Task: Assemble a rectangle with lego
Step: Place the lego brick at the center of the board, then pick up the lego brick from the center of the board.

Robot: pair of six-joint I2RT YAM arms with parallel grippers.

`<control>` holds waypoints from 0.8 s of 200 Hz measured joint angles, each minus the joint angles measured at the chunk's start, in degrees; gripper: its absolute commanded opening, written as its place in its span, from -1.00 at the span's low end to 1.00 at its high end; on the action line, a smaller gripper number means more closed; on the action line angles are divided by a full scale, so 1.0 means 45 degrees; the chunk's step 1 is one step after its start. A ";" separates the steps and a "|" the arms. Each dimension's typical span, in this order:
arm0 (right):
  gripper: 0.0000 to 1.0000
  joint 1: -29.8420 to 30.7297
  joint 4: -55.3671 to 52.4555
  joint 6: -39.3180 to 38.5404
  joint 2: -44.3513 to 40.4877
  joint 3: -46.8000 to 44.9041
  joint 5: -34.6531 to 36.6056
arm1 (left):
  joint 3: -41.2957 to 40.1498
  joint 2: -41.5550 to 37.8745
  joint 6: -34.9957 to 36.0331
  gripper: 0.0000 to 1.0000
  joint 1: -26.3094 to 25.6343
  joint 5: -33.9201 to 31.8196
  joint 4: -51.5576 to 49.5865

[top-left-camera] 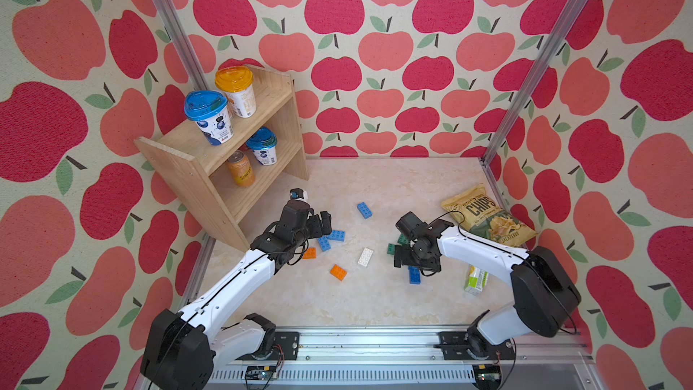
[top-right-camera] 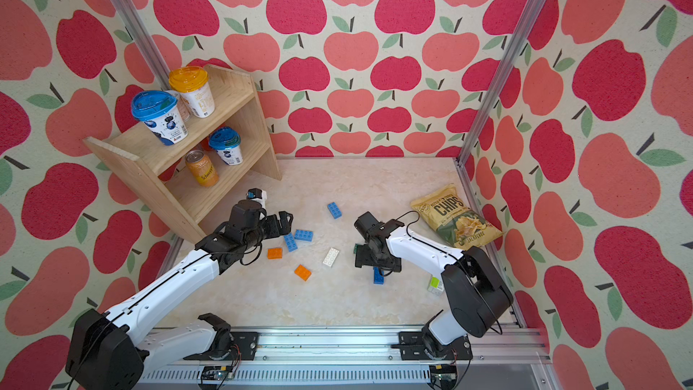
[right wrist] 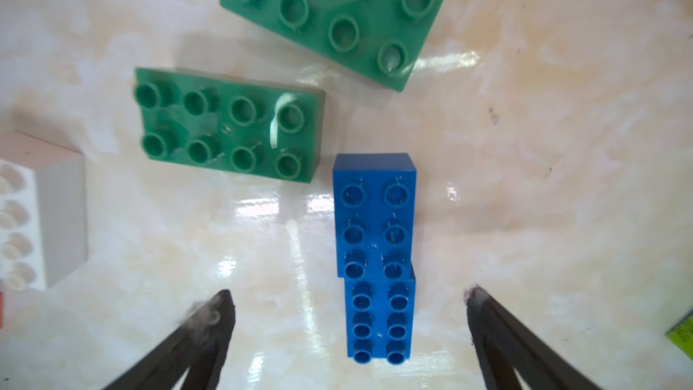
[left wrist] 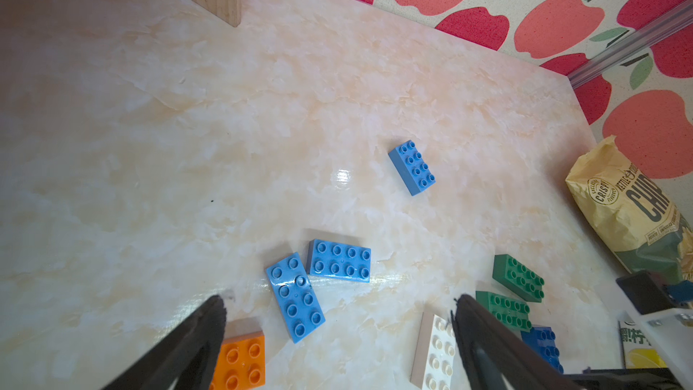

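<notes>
**Lego bricks scattered on the marbled surface (top-left-camera: 375, 305); no rectangle is formed yet.** We see the right end effector (right wrist: 348, 292) with its jaws wide apart and empty. It straddles a pair of dark blue bricks (right wrist: 377, 256) set end to end and touching, right of centre. Whether they are clipped together we cannot tell. We judge this pair the seed of the rectangle, which would explain why the jaws flank its long sides. Two green bricks (right wrist: 228, 125) lie just beside the pair, apart from each other, and a white brick (right wrist: 37, 211) lies to its left. The left end effector (left wrist: 340, 299) is likewise wide and empty, poised over two touching light blue bricks (left wrist: 339, 260) left of centre, with an orange brick (left wrist: 242, 360) near. A lone light blue brick (left wrist: 412, 166) lies farther back. The chips bag (top-left-camera: 487, 215) sits at the far right, apart from the bricks.
</notes>
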 measured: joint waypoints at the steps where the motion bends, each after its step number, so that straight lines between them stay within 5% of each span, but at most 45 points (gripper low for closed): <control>1: 0.99 -0.0044 0.0010 0.0024 -0.0039 0.0039 0.0019 | 0.0000 0.0000 0.0005 0.95 0.0000 0.0000 0.0000; 50: 0.99 -0.1481 0.0194 0.0952 -0.0267 0.0947 0.0461 | 0.0136 0.0029 0.0126 0.95 0.0000 -0.0044 0.0000; 160: 0.89 -0.1710 0.1166 0.0942 0.3565 0.2671 0.0117 | 0.0350 0.0617 0.0374 0.95 0.0000 -0.0228 0.0097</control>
